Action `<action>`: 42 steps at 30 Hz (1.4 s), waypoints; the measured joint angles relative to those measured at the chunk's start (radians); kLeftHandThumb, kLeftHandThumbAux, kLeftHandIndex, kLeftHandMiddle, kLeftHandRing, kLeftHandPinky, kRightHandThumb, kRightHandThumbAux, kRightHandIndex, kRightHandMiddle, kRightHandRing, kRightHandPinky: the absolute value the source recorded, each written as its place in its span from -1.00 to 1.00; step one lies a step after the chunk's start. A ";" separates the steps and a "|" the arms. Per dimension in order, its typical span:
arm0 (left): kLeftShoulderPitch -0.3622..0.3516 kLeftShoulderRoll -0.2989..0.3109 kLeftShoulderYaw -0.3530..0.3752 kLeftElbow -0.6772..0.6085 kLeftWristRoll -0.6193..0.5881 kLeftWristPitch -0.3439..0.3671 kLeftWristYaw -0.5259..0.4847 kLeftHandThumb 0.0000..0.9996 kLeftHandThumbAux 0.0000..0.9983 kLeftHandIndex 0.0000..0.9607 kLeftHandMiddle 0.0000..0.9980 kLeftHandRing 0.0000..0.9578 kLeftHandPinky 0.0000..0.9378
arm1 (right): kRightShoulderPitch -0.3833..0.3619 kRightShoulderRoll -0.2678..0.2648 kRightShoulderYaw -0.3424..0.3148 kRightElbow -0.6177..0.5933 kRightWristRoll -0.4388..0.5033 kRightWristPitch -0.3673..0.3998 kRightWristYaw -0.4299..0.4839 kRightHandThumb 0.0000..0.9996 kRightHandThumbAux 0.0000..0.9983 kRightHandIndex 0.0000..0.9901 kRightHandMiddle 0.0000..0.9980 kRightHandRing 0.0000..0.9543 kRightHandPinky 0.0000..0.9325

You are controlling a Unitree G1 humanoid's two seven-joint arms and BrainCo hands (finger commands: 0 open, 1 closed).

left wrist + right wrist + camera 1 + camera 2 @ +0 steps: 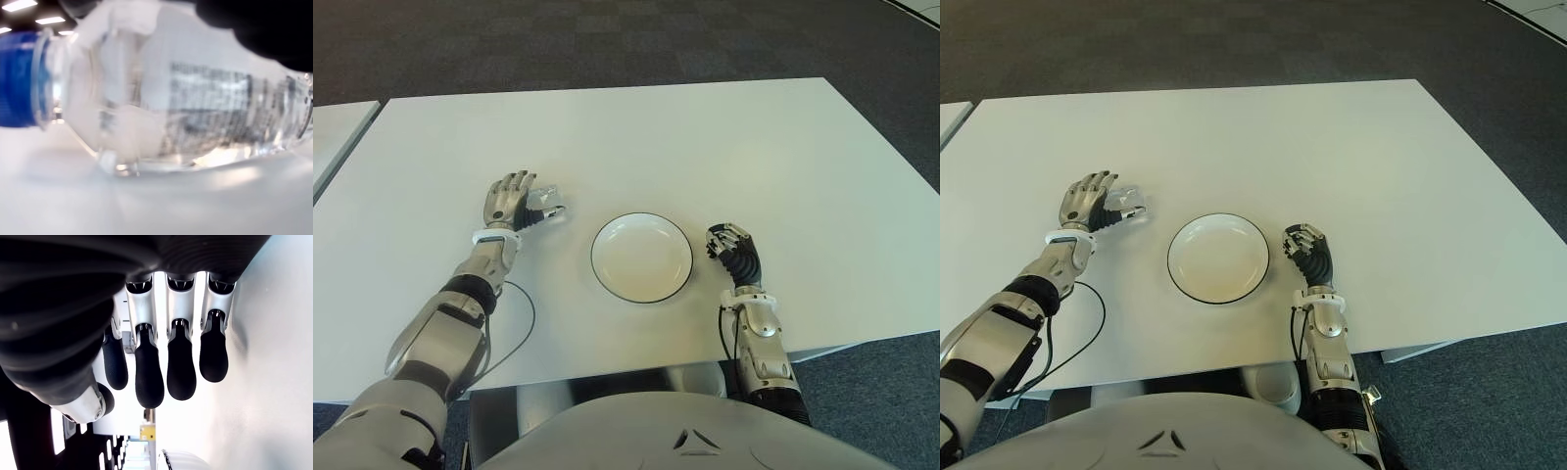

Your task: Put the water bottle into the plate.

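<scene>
Standing by the table (724,137), I can see the job has barely got going. The bottle (544,203) lies on its side on the white top, to the left of the plate (641,257) and a little farther from the robot, with clear table between the two. The left hand (512,203) is at the bottle, its fingers raised over it and the thumb reaching across the clear body. In the left wrist view the bottle (176,98) fills the picture, blue cap (19,78) to one side, and its underside looks to be touching the table. So I would call this a grasp being formed or just closed, with no lift yet; whether the fingers truly clamp it I cannot tell.

The plate holds nothing. The right hand (732,248) shows just right of the plate, fingers (149,382) loosely curled and holding nothing, taking no part.

What is left, as I judge it, is nearly everything: firm up the hold, raise the bottle off the table, carry it right and toward the robot over the rim, then set it down and let go. A round bottle on its side may roll once released.
</scene>
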 measured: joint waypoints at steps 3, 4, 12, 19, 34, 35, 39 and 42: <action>-0.013 -0.002 -0.006 0.012 -0.004 0.013 -0.010 0.21 -0.52 -1.00 -1.00 -1.00 -1.00 | 0.000 -0.001 0.000 -0.001 0.000 0.000 0.001 0.41 0.46 -0.12 0.33 0.36 0.38; -0.018 -0.003 -0.006 0.013 -0.008 0.017 -0.017 0.22 -0.50 -1.00 -1.00 -1.00 -1.00 | 0.000 -0.002 0.000 -0.001 0.000 0.000 0.001 0.40 0.46 -0.12 0.34 0.37 0.38; -0.039 -0.009 -0.008 0.015 -0.033 0.045 -0.075 0.26 -0.38 -1.00 -1.00 -1.00 -1.00 | 0.000 -0.004 0.000 -0.002 0.000 0.000 0.005 0.40 0.46 -0.12 0.35 0.37 0.39; -0.064 -0.037 -0.008 0.053 -0.058 0.068 -0.085 0.30 -0.29 -1.00 -0.99 -1.00 -0.89 | 0.000 -0.004 0.000 0.000 0.000 0.001 0.005 0.40 0.46 -0.12 0.34 0.37 0.37; -0.067 -0.055 0.048 0.084 -0.118 0.041 -0.064 0.47 0.15 -0.14 0.30 0.39 0.42 | 0.005 -0.004 -0.002 -0.004 0.002 0.000 0.004 0.40 0.46 -0.12 0.32 0.35 0.35; -0.067 -0.056 0.055 0.086 -0.120 0.036 -0.063 0.47 0.23 -0.12 0.36 0.44 0.47 | 0.005 -0.004 -0.002 -0.004 0.003 0.000 0.003 0.40 0.46 -0.12 0.32 0.35 0.36; -0.067 -0.057 0.068 0.093 -0.132 0.023 -0.057 0.48 0.33 -0.09 0.48 0.56 0.60 | 0.006 -0.004 -0.003 -0.006 0.003 0.000 0.003 0.40 0.46 -0.12 0.31 0.34 0.35; -0.068 -0.060 0.075 0.095 -0.141 0.013 -0.057 0.48 0.36 -0.08 0.53 0.61 0.67 | 0.006 -0.004 -0.004 -0.006 0.003 0.001 0.002 0.41 0.46 -0.12 0.31 0.33 0.34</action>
